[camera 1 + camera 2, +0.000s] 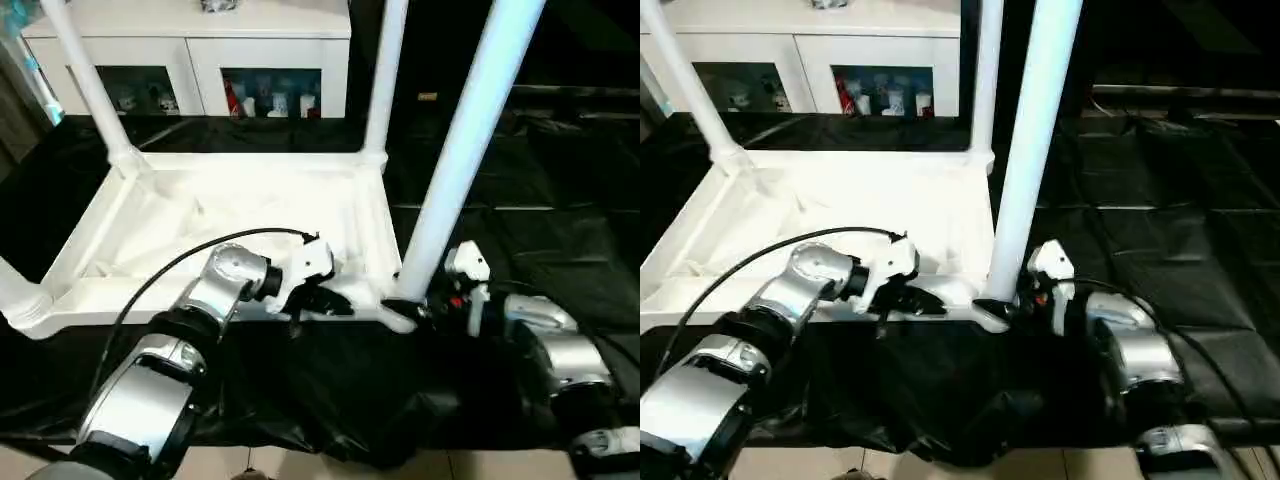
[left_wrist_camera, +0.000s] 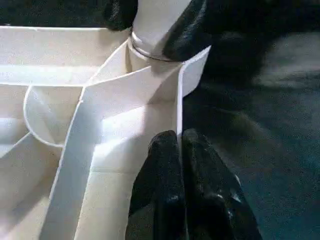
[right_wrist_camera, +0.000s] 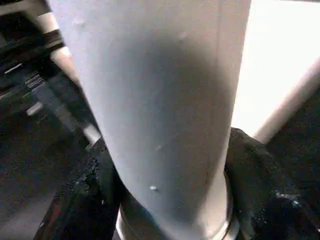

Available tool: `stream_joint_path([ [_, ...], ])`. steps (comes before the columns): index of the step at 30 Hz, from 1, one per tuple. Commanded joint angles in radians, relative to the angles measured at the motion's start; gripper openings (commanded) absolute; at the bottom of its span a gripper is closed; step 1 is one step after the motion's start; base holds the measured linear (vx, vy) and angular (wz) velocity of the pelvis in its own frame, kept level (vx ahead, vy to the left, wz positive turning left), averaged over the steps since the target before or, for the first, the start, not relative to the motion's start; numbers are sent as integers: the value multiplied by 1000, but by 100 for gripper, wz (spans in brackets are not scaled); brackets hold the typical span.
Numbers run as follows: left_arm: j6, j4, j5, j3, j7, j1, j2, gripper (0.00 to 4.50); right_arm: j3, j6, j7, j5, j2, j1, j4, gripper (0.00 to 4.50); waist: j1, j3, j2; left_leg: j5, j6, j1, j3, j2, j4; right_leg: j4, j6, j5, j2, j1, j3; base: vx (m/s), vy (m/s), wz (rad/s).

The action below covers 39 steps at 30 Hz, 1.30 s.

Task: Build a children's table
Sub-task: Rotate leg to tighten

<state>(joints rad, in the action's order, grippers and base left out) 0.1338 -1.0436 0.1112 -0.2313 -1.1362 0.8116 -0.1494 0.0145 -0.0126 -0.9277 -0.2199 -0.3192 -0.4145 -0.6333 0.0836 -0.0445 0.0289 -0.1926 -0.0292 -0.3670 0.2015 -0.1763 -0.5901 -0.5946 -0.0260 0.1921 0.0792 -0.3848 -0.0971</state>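
Tabletop (image 1: 230, 215) lies upside down on black surface (image 1: 520, 250). We pinch its near rim w/ closed left end effector (image 1: 325, 300); right end effector (image 1: 425, 305) straddles 4th leg (image 1: 465, 150) at socket, grip unclear. Keep leg vertical, press straight down.

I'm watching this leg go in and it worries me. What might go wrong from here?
1. The leg leans; if its foot is not fully in the corner socket, it may tip once the right gripper lets go.
2. The left gripper is shut on the tabletop's rim; if it slips, the tabletop may shift.
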Motion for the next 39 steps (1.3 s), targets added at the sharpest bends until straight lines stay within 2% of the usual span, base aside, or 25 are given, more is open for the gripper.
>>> stream_joint_path([
  [1, -25, -24, -7, 27, 118, 23, 38, 0, 10, -2, 117, 48, 38, 3, -37, 252, -6, 53, -20, -192, 63, 15, -32, -68, 69, 92, -188, 334, 98, 38, 60, 0, 0, 0],
  [3, -44, -38, -4, 36, 181, 35, 55, 0, -4, -9, 216, 58, 77, 0, -50, 252, -14, 52, -15, -204, 50, 16, -34, -68, 73, 93, -181, 326, 94, 35, 61, 0, 0, 0],
  [4, -53, -45, -4, 43, 223, 41, 67, 0, -12, -15, 267, 60, 102, -3, -58, 252, -14, 53, -4, -210, 44, 18, -37, -69, 74, 91, -186, 318, 96, 34, 62, 0, 0, 0],
  [5, -59, -49, -5, 47, 249, 44, 75, 0, -18, -20, 299, 60, 116, -5, -63, 251, -22, 53, -8, -215, 43, 14, -36, -68, 75, 92, -190, 295, 94, 37, 62, 0, 0, 0],
  [6, -66, -53, -5, 50, 280, 48, 87, 0, -20, -18, 339, 65, 138, -7, -67, 251, -24, 55, 0, -214, 46, 14, -37, -66, 73, 88, -199, 273, 95, 37, 63, 0, 0, 0],
  [7, -71, -56, -4, 53, 308, 52, 98, 0, -22, -18, 359, 64, 158, -9, -70, 251, -26, 55, -4, -213, 49, 14, -36, -66, 73, 91, -199, 265, 94, 38, 62, 0, 0, 0],
  [8, -74, -57, -4, 55, 320, 53, 102, 0, -23, -17, 368, 64, 166, -10, -72, 251, -24, 56, 7, -213, 50, 13, -38, -65, 73, 88, -203, 254, 95, 40, 62, 0, 0, 0],
  [9, -80, -62, -4, 58, 357, 55, 125, 0, -16, -9, 416, 77, 204, -14, -83, 251, -25, 56, 6, -211, 54, 13, -37, -65, 72, 88, -208, 237, 95, 41, 62, 0, 0, 0],
  [10, -82, -63, -4, 58, 369, 54, 132, 0, -11, -5, 430, 86, 214, -14, -86, 251, -29, 53, 17, -225, 50, 12, -36, -65, 74, 92, -209, 234, 92, 37, 61, 0, 0, 0],
  [13, -77, -59, 0, 49, 386, 49, 151, 0, 19, 18, 463, 123, 233, -14, -90, 251, -28, 54, 13, -235, 62, 11, -36, -57, 70, 95, -200, 276, 95, 44, 59, 0, 0, 0],
  [14, -70, -47, -5, 44, 363, 41, 157, 0, 23, 39, 460, 127, 237, -13, -85, 251, -27, 54, 43, -239, 61, 13, -39, -58, 70, 94, -197, 287, 97, 42, 59, 0, 0, 0],
  [15, -66, -41, -9, 43, 348, 37, 158, 0, 23, 48, 456, 126, 238, -11, -81, 286, -31, 53, 28, -252, 65, 13, -37, -59, 72, 102, -188, 297, 93, 40, 58, 0, 0, 0],
  [16, -65, -40, -9, 43, 345, 37, 158, 0, 22, 49, 456, 126, 238, -11, -80, 321, -32, 55, 36, -249, 64, 11, -40, -59, 72, 97, -188, 290, 93, 44, 57, 0, 0, 0],
  [19, -27, -26, -10, 27, 264, 28, 145, 0, 3, 56, 394, 91, 195, 2, -27, 341, -32, 59, 41, -217, 92, 6, -38, -59, 69, 94, -188, 244, 90, 47, 56, 0, 0, 0],
  [21, -18, -27, -5, 24, 238, 31, 133, 0, -3, 54, 332, 82, 147, 15, 3, 356, -31, 64, 39, -169, 114, 3, -38, -63, 65, 80, -211, 145, 89, 50, 55, 0, 0, 0],
  [24, -11, -32, -3, 23, 226, 36, 122, 0, -2, 40, 237, 50, 102, 38, 48, 356, -26, 65, 41, -145, 140, 1, -36, -63, 60, 74, -229, 93, 90, 51, 53, 0, 0, 0],
  [27, -9, -39, -5, 32, 211, 47, 107, 0, -23, 6, 28, -25, -38, 93, 148, 356, -13, 62, 21, -150, 171, -1, -30, -59, 55, 79, -207, 142, 88, 57, 51, 0, 0, 0],
  [28, -8, -39, -6, 33, 210, 47, 106, 0, -29, 1, 15, -31, -49, 96, 153, 356, -9, 61, 25, -152, 173, -1, -31, -61, 55, 80, -201, 161, 91, 56, 50, 0, 0, 0],
  [30, 0, -39, -7, 35, 197, 47, 102, 0, -57, -19, -42, -59, -105, 103, 166, 356, -8, 59, 22, -159, 170, -2, -31, -59, 55, 87, -183, 226, 91, 51, 48, 0, 0, 0],
  [31, 4, -37, -7, 35, 195, 46, 100, 0, -62, -25, -54, -64, -115, 104, 170, 356, -9, 58, 15, -162, 166, -4, -32, -58, 55, 90, -172, 266, 90, 52, 47, 0, 0, 0],
  [32, 26, -28, -5, 34, 190, 39, 94, 0, -86, -48, -109, -91, -167, 106, 182, 356, -10, 57, 0, -164, 166, -2, -30, -57, 56, 94, -167, 283, 88, 51, 46, 0, 0, 0],
  [34, 33, -15, -16, 42, 182, 29, 91, 0, -106, -72, -147, -113, -208, 105, 195, 356, -5, 59, 3, -144, 167, -1, -32, -60, 53, 90, -167, 278, 88, 48, 48, 0, 0, 0],
  [36, 32, 9, -39, 58, 170, 19, 88, 28, -113, -97, -185, -137, -245, 107, 212, 364, -3, 60, -14, -113, 183, -5, -31, -61, 52, 83, -172, 238, 88, 49, 48, 0, 0, 0],
  [38, 21, 52, -57, 71, 162, 5, 75, 57, -110, -131, -222, -159, -267, 113, 235, 367, 2, 62, -10, -78, 200, -10, -30, -59, 46, 76, -181, 189, 89, 48, 48, 0, 0, 0],
  [39, 10, 66, -65, 76, 159, 0, 73, 57, -108, -138, -227, -163, -268, 116, 242, 367, 9, 68, -19, -55, 211, -13, -31, -59, 42, 66, -190, 157, 93, 53, 47, 0, 0, 0],
])
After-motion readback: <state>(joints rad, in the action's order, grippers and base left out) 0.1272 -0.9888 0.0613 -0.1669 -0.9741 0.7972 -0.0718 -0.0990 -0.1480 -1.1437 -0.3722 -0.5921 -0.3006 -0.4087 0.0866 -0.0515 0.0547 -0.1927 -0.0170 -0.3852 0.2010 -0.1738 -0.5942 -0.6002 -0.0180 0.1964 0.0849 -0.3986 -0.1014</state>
